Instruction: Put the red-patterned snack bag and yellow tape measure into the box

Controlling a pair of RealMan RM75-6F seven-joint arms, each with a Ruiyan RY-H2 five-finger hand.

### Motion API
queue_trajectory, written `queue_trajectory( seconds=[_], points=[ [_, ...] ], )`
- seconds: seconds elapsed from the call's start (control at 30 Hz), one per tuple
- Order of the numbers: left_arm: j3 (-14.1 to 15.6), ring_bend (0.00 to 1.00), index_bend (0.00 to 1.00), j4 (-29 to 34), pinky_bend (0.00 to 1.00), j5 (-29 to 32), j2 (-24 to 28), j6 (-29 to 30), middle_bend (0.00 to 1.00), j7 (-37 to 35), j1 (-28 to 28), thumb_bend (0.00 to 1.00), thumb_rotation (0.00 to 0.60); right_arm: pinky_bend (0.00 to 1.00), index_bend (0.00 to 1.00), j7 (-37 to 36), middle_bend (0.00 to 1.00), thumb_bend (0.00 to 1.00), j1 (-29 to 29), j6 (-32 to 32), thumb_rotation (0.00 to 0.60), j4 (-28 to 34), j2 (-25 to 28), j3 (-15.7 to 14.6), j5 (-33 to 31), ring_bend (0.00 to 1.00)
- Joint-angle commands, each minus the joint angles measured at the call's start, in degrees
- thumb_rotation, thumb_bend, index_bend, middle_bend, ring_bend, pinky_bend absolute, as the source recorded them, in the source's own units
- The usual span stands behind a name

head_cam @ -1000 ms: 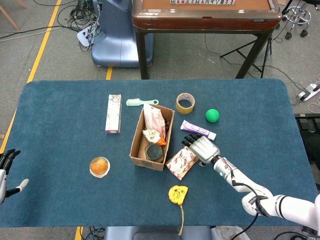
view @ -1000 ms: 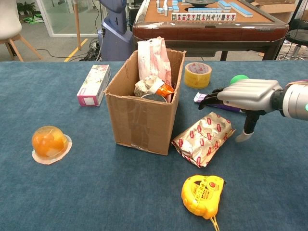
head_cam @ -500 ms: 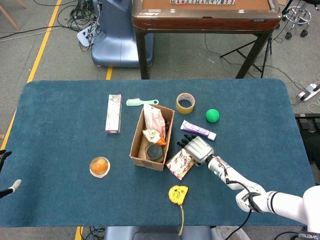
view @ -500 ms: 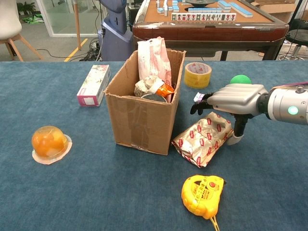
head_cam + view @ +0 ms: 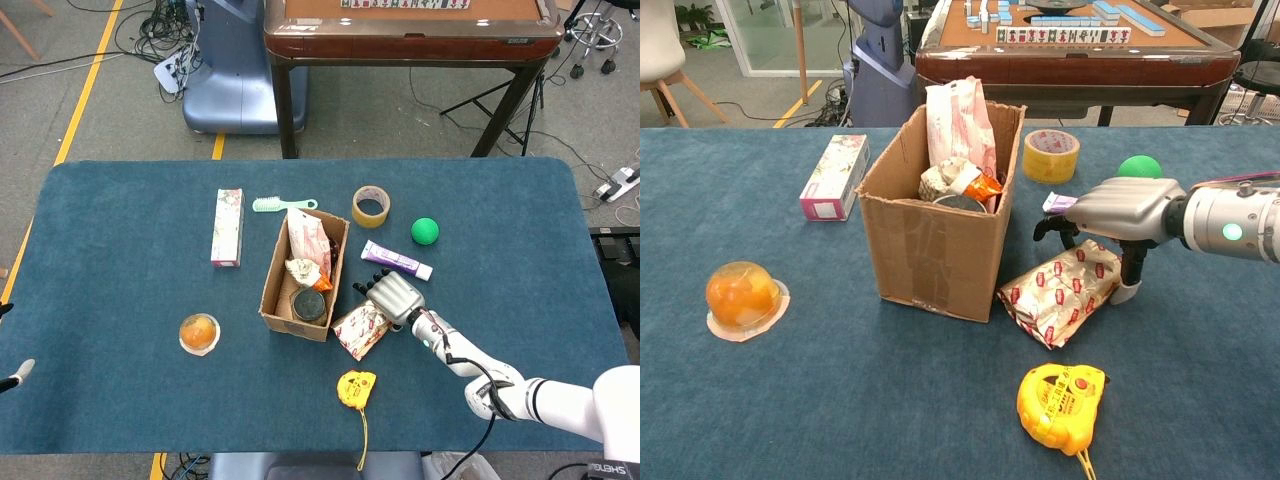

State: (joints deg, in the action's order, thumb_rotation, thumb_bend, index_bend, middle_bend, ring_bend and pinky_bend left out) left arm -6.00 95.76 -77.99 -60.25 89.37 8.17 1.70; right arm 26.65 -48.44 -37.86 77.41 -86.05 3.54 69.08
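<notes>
The cardboard box [image 5: 935,210] stands upright. At its 4 o'clock lies the red-patterned snack bag [image 5: 1060,291], with the right hand [image 5: 1118,210] lowered over it, fingers curling around it; a full grip looks imminent. The yellow tape measure [image 5: 1060,402] waits at 6 o'clock.

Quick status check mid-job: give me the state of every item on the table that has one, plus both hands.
box: upright, open-topped, already holding other items
red-patterned snack bag: lying on the table beside the box, not in it
yellow tape measure: on the table, wrist strap trailing out
right hand: over the snack bag, fingers curled down, grip unclear
left hand: at table edge, barely visible
</notes>
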Motion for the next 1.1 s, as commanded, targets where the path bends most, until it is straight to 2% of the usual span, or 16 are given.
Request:
queue_trajectory(
  seconds=[0.03, 0.23, 0.37, 0.57, 0.73, 1.1],
  points=[
    [-0.1, 0.17, 0.19, 0.0, 0.34, 0.2, 0.0, 0.0, 0.18, -0.1, 0.0, 0.13, 0.600, 0.28, 0.20, -0.2, 0.39, 0.03, -0.1, -0.2, 0.600, -0.1, -0.1, -0.1, -0.1, 0.27],
    [-0.2, 0.17, 0.19, 0.0, 0.34, 0.2, 0.1, 0.1, 0.18, -0.3, -0.1, 0.13, 0.600, 0.34, 0.29, -0.6, 0.48, 0.08, -0.1, -1.3, 0.600, 0.0, -0.2, -0.4, 0.3, 0.36],
    [-0.1, 0.17, 0.19, 0.2, 0.34, -0.1, 0.3, 0.0, 0.18, -0.9, -0.1, 0.13, 0.600, 0.39, 0.38, -0.6, 0.56, 0.11, 0.7, -4.1, 0.600, 0.5, 0.3, -0.7, 1.9, 0.45],
    [-0.1, 0.17, 0.19, 0.1, 0.34, -0.2, 0.3, -0.1, 0.18, -1.0, -0.2, 0.13, 0.600, 0.42, 0.43, -0.7, 0.60, 0.12, 2.2, -8.1, 0.600, 3.5, 2.8, -1.0, 3.8, 0.49],
    [-0.1, 0.17, 0.19, 0.1, 0.34, 0.0, 0.2, -0.3, 0.18, -0.7, -0.1, 0.13, 0.600, 0.42, 0.45, -0.9, 0.62, 0.12, 4.1, -12.3, 0.600, 9.6, 7.9, -1.2, 5.9, 0.51],
    [0.0, 0.17, 0.19, -0.1, 0.34, 0.2, -0.4, -1.0, 0.18, 0.5, 0.3, 0.13, 0.600, 0.43, 0.45, 2.4, 0.62, 0.15, 8.7, -23.5, 0.600, 28.6, 23.8, -0.3, 12.5, 0.51]
  ],
)
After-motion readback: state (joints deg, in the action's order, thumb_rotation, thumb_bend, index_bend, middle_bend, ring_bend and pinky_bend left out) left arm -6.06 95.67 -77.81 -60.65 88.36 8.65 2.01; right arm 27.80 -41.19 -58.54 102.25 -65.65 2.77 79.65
